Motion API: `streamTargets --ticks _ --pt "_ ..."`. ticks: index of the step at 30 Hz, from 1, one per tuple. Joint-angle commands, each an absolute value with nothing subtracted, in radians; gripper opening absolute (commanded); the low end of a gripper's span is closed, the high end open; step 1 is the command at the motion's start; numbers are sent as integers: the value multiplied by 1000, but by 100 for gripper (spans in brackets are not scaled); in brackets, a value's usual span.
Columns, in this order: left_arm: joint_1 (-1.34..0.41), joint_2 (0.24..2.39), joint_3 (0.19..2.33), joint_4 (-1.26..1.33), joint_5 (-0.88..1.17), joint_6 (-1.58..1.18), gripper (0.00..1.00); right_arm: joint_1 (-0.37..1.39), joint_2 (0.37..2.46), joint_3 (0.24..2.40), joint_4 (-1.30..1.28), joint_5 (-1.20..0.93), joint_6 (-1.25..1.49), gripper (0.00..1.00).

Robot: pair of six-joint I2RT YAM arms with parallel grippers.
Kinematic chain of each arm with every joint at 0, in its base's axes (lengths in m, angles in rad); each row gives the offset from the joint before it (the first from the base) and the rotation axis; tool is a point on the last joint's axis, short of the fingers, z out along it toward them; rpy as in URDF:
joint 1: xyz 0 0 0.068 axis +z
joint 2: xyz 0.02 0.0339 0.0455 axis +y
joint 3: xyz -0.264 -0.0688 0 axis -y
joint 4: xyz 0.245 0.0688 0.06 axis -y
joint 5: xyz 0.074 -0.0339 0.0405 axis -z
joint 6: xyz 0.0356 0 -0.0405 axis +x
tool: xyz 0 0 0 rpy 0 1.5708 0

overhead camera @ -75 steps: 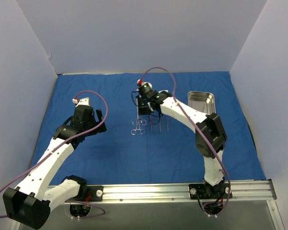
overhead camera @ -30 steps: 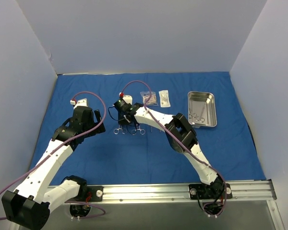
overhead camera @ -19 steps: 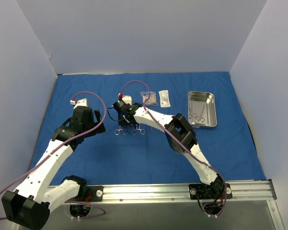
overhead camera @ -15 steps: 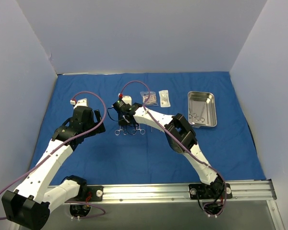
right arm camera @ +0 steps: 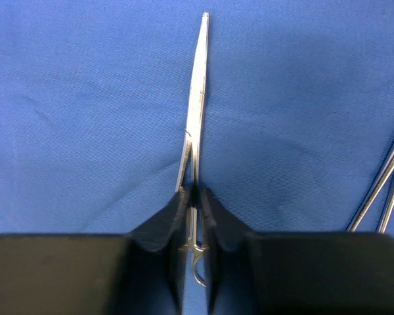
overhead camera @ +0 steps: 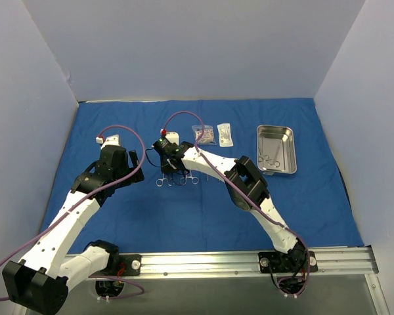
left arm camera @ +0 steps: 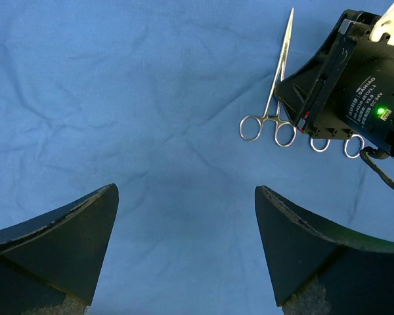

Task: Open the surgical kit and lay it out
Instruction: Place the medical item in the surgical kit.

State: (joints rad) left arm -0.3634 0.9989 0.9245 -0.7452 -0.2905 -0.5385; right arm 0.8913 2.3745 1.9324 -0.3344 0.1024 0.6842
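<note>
The cloth (overhead camera: 105,125) lay spread flat with the tray (overhead camera: 293,151) near its right side. 2 packets (overhead camera: 205,134) sat side by side well left of the tray. Farther left again, and nearer the arm bases, a short row of instruments (overhead camera: 190,178) lay on the blue. The right gripper (right arm camera: 194,191) was down at the end of that row farthest from the tray. Its jaws were pinched almost together around the shank of 1 forceps (right arm camera: 196,98), just ahead of the ring handles. The forceps appeared to lie on the cloth with its tip pointing away. Whether the pads bit hard or only touched could not be told. The left gripper (left arm camera: 184,252) hovered spread wide and held nothing, farther from the tray than the forceps. A few more steel pieces (overhead camera: 270,156) lay in the tray. The forceps looked light, stiff, thin and slick, so it would likely pivot or slip in a loose pinch. The shank near the hinge seemed the best hold. The rings sat too flat on the soft cloth, which would probably bunch under a dragging fingertip.
</note>
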Motion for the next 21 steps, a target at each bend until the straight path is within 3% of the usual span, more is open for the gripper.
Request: streamTargets --ticks 1,5,16,21 --pt "-356 985 925 -727 -284 -537 94 897 2388 1970 -362 126 692 11" --pt "-356 985 925 -727 -282 -537 94 896 2376 1982 -356 130 690 20" --pt "-356 983 927 -727 -281 -537 94 871 2241 1993 -357 219 621 22" --pt "-356 980 927 -727 -279 -537 94 824 2123 1899 -360 271 562 21"
